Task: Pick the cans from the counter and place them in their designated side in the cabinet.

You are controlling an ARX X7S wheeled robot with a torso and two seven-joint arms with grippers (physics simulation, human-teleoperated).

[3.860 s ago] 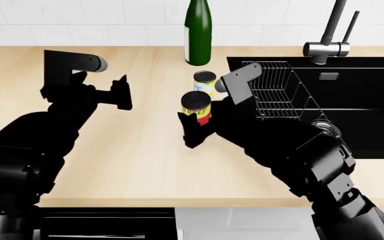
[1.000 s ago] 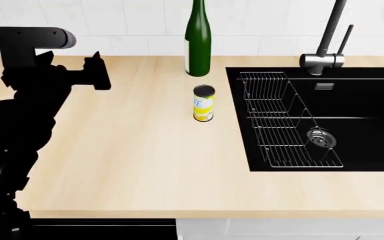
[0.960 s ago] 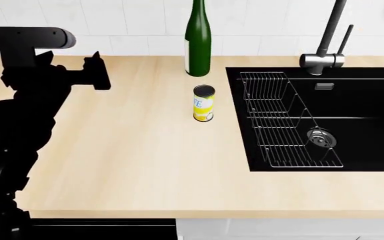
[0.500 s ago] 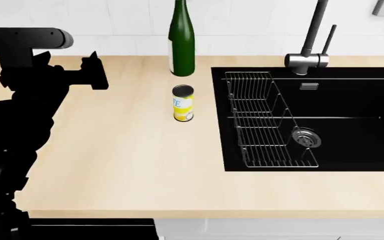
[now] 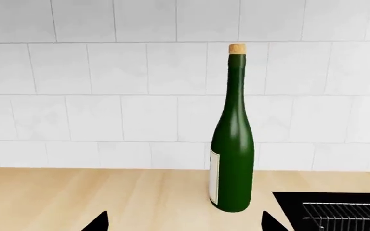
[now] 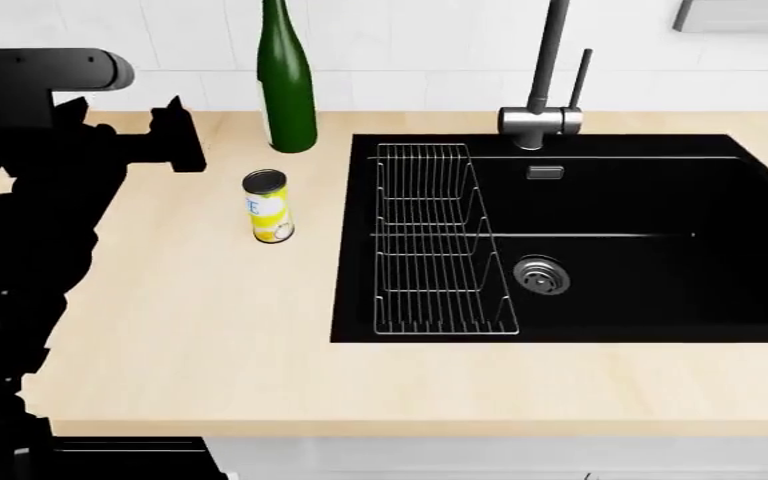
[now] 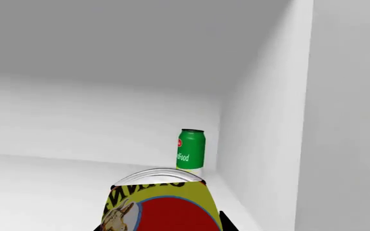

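Inside the white cabinet (image 7: pixel 269 120), the right claw (image 7: pixel 162 226) is clamped on the red and yellow can (image 7: pixel 159 207), near a green can (image 7: pixel 191 149) at the back corner. Beside the green bottle (image 6: pixel 287 85), the yellow and white can (image 6: pixel 268 206) stands on the bench (image 6: pixel 197 300); the left claw (image 6: pixel 171 140) hovers apart, fingers spread.

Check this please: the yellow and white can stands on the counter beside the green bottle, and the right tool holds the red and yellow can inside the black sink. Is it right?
One detail is wrong. The right tool holds the red and yellow can inside a white cabinet, near a green can, as the right wrist view shows. The yellow and white can does stand beside the green bottle.
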